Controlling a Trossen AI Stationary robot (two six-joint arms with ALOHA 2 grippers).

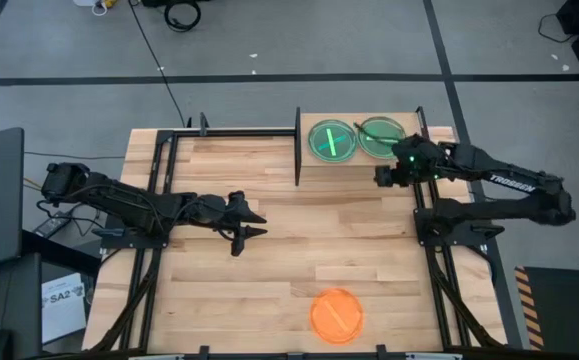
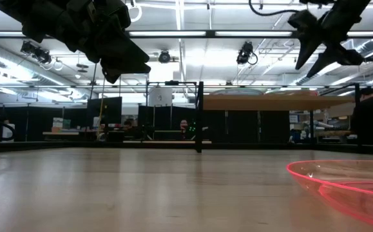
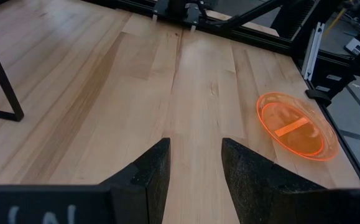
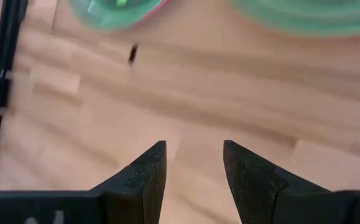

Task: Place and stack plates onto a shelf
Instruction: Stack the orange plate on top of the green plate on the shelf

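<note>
Stacking nearly finished, by the look of it: two green-topped piles of plates (image 1: 332, 140) and (image 1: 380, 133) sit side by side on the shelf (image 1: 434, 132) at the worktop's (image 1: 269, 230) far right corner; how many plates each pile holds cannot be counted. One orange plate (image 1: 336, 314) is left near the worktop's near edge. Right pincer (image 1: 382, 176), released and empty, hovers just off the shelf's near edge. Left pincer (image 1: 253, 223), also released and empty, hangs over the worktop's middle.
</note>
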